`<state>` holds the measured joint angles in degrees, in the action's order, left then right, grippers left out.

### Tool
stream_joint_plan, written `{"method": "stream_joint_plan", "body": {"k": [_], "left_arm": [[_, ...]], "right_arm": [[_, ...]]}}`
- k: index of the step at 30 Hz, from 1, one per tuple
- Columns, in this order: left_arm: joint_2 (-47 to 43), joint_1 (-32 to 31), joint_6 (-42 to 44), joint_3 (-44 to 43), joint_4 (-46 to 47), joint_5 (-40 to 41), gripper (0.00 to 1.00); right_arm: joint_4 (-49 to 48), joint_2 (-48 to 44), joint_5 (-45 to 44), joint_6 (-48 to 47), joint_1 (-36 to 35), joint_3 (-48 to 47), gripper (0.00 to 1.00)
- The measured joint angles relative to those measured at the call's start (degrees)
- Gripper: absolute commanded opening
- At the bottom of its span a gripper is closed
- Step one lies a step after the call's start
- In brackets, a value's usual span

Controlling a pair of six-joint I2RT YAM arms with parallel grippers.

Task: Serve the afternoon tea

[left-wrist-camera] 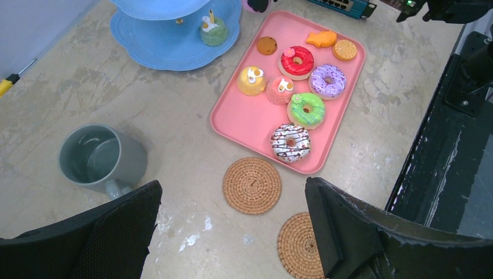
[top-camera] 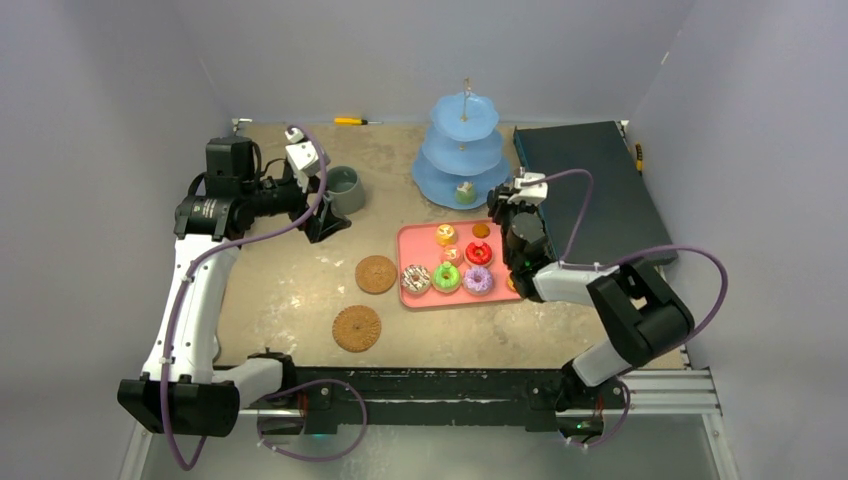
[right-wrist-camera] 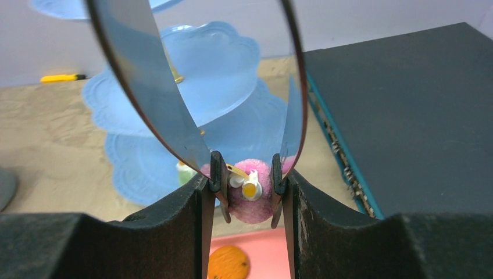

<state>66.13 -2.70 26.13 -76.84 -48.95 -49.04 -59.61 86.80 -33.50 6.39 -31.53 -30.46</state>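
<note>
The blue three-tier stand (top-camera: 460, 150) stands at the back with a green cupcake (top-camera: 465, 192) on its bottom tier. My right gripper (top-camera: 505, 205) is shut on tongs (right-wrist-camera: 145, 75), whose black tips pinch a pink cupcake (right-wrist-camera: 250, 195) above the far edge of the pink tray (top-camera: 415, 240), just in front of the stand (right-wrist-camera: 221, 70). Several doughnuts and cupcakes (left-wrist-camera: 307, 108) lie on the tray. My left gripper (top-camera: 325, 215) is open and empty beside the grey-green mug (top-camera: 345, 188). Two woven coasters (top-camera: 376, 274) (top-camera: 357, 328) lie left of the tray. The white mug is out of view.
A dark flat box (top-camera: 590, 190) lies at the back right next to the stand and tray. A yellow screwdriver (top-camera: 350, 121) lies at the back edge. Grey walls close in the table on three sides.
</note>
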Motion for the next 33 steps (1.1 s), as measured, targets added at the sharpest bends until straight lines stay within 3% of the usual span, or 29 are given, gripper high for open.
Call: {"method": "stream_joint_plan", "body": {"k": [10, 19, 33], "left_arm": [[0.4, 0.0, 0.5, -1.2, -0.3, 0.0, 0.93], [0.5, 0.0, 0.7, -1.5, -1.2, 0.0, 0.93], [0.9, 0.0, 1.6, -2.8, -2.7, 0.0, 0.93]], "right_arm": [[-1.2, 12.3, 2.0, 0.0, 5.9, -10.7, 0.38], [-1.2, 18.1, 5.2, 0.2, 7.8, -15.0, 0.40], [-1.4, 20.6, 8.8, 1.5, 7.9, -16.9, 0.66]]}}
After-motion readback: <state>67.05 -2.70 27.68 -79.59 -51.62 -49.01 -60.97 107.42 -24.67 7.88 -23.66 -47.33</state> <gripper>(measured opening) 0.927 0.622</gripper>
